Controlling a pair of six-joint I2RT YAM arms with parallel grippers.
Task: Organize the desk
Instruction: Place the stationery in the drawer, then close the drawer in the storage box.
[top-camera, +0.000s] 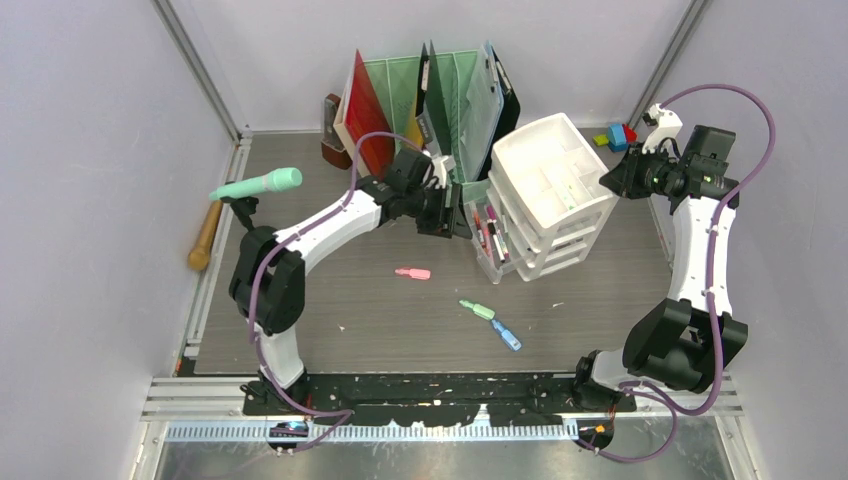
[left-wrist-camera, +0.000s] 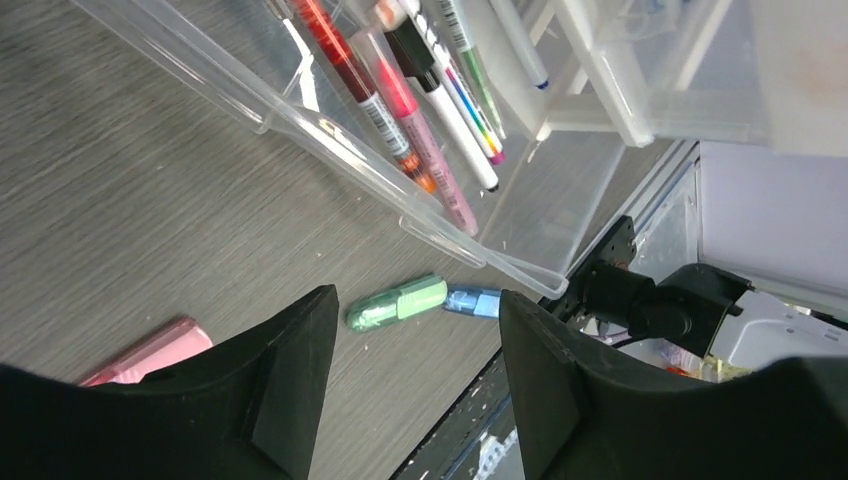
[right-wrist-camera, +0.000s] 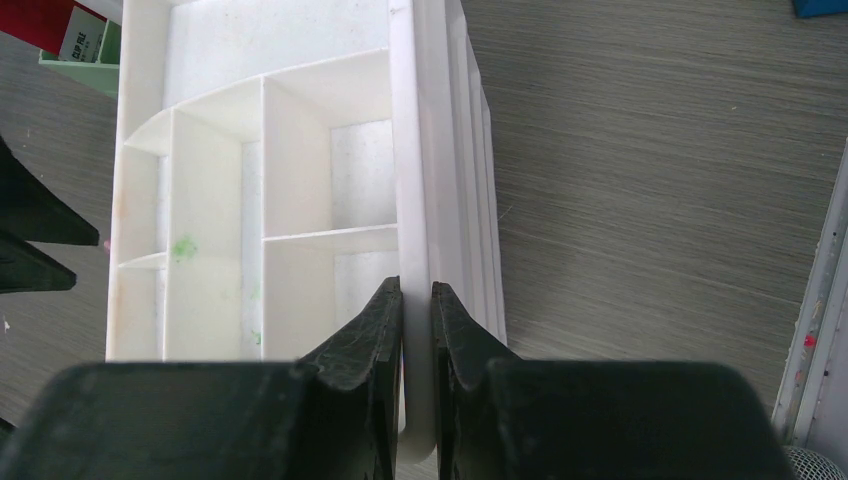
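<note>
Left claw hangs with its two fingers spread apart and nothing between them, just beside the open clear drawer, in which several pens lie. Right claw pinches the side wall of the top tray of the white drawer unit, with one finger pressed on each side of this wall. The counter is the large grey wood-grain surface under everything, and both arms reach over it. On its bare middle lie a pink marker, a green marker and a blue marker; the green and the blue lie close together, end to end. A mint-green file rack stands at the back.
</note>
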